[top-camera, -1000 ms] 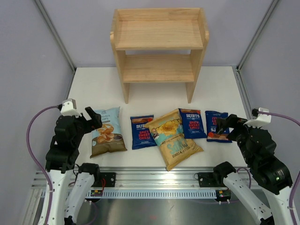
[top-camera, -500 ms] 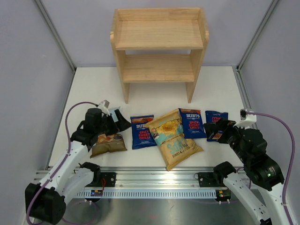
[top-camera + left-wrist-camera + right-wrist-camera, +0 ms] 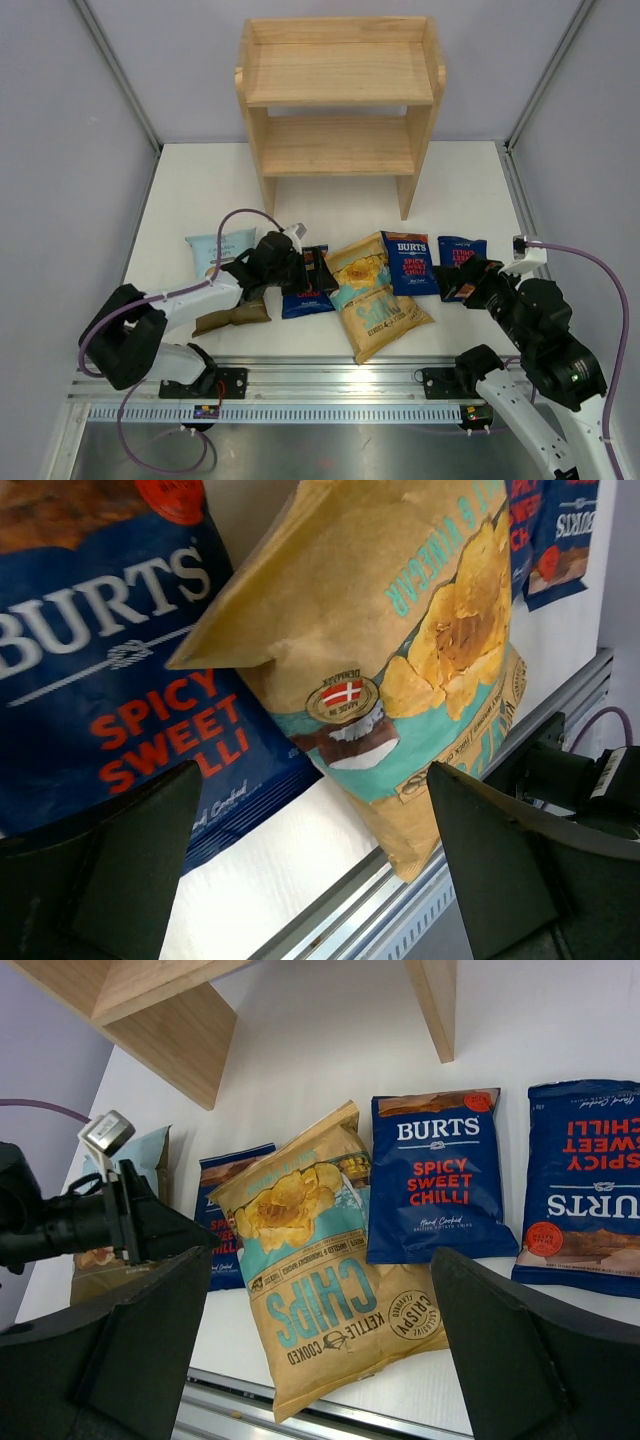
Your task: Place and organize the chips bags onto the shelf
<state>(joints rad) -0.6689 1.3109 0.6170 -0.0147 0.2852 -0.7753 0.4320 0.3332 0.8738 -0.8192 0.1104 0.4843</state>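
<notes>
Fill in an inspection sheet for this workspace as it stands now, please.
Surface: white table, bags in a row near the front.
Job's things: wooden shelf at the back, no bag on either tier. Left Burts bag, middle Burts bag, right Burts bag and cassava bag lie flat. Yellow bag overlaps the left Burts bag's edge.
Clutter: nothing seen.
Grippers: left hand open, over the left Burts bag and yellow bag; right hand open, holding nothing.
Cables: purple cable loops above the cassava bag; another purple cable beside the right arm.
Surroundings: grey panels; metal rail in front.
</notes>
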